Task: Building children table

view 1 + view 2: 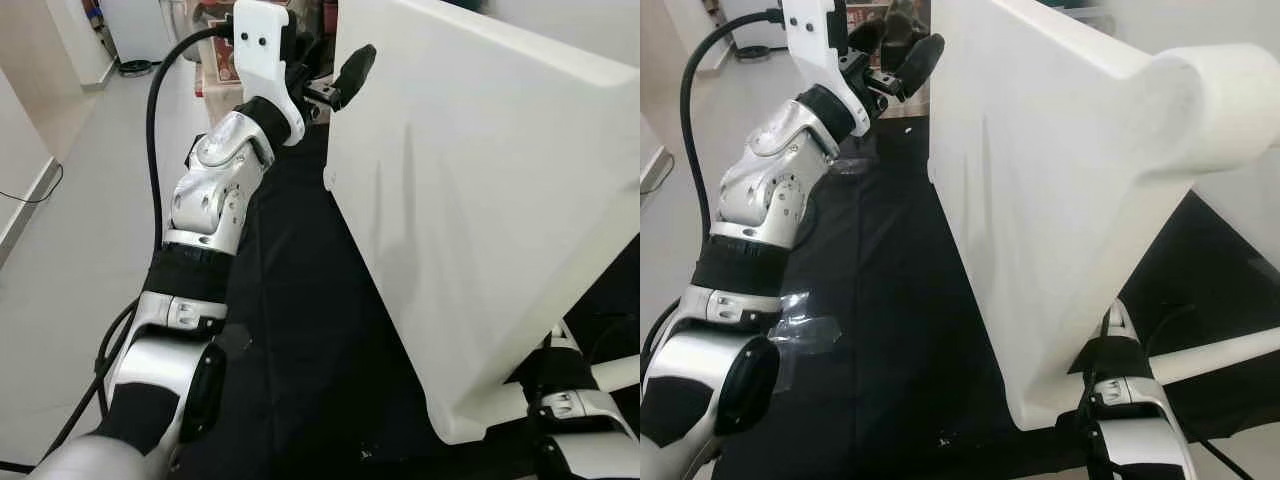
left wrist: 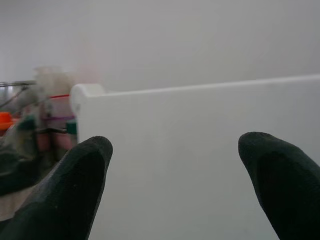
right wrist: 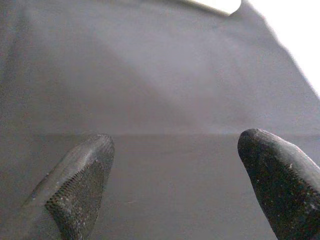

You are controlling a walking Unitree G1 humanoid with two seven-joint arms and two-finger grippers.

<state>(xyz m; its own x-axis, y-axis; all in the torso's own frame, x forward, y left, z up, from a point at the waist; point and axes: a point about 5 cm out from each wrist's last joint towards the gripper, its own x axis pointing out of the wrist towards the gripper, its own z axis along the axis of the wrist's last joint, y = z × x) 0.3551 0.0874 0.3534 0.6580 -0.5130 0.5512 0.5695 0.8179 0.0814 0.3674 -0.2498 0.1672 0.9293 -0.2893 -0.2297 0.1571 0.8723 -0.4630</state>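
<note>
Black cloth [image 1: 300, 330] covers the working surface, with pale floor [image 1: 80, 200] running off to the left and blurred clutter at the far end of the room. Starting at the left claw [image 1: 335, 85], it is raised at the far left corner of the big white tabletop [image 1: 470, 220], its two black fingers [image 2: 75, 185] spread wide apart and closed on nothing; through the wrist camera they straddle the white panel, whose top edge and rounded corner sit just beyond the tips, near but, as far as I can tell, not yet touching. Outward from there, the silver left arm [image 1: 215, 195] stretches forward over the cloth with its black cable [image 1: 155, 120] looping behind. The right claw [image 3: 175, 185] sits low at the near right, by the tabletop's near edge, fingers likewise spread and empty, pointing at dark cloth with a sliver of white at the far edge of its view. The tabletop itself stands tilted up on its edge on the cloth, leaning away to the right, with a thick rounded white socket or leg stub [image 1: 1230, 105] at its upper right corner and a white tube, probably a leg [image 1: 1220, 355], lying on the cloth near the right arm [image 1: 1130, 400]. Judging by this, the build looks early or mid-way: the top is not standing on legs, and fitting legs and turning it upright seems left to do.
</note>
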